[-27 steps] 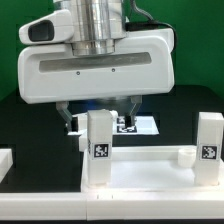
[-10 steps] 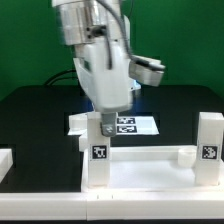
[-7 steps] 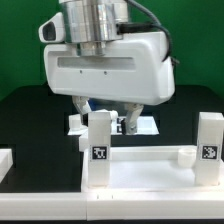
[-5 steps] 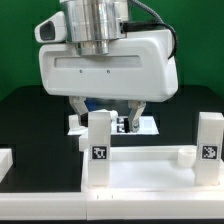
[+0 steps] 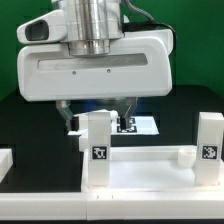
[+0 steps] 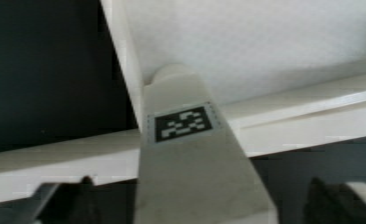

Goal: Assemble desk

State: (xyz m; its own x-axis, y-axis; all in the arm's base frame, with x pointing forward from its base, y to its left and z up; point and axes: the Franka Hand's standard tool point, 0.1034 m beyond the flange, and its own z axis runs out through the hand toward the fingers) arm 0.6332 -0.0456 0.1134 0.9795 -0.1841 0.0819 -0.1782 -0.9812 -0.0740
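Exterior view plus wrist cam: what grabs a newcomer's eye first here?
The gripper, its bulky white body filling the upper half of the exterior view, hangs with open jaws astride an upright tagged leg. In the wrist view that leg fills the middle, with a dark fingertip on either side, clear of it. A second leg stands upright at the exterior view's right, by the end of the white panel.
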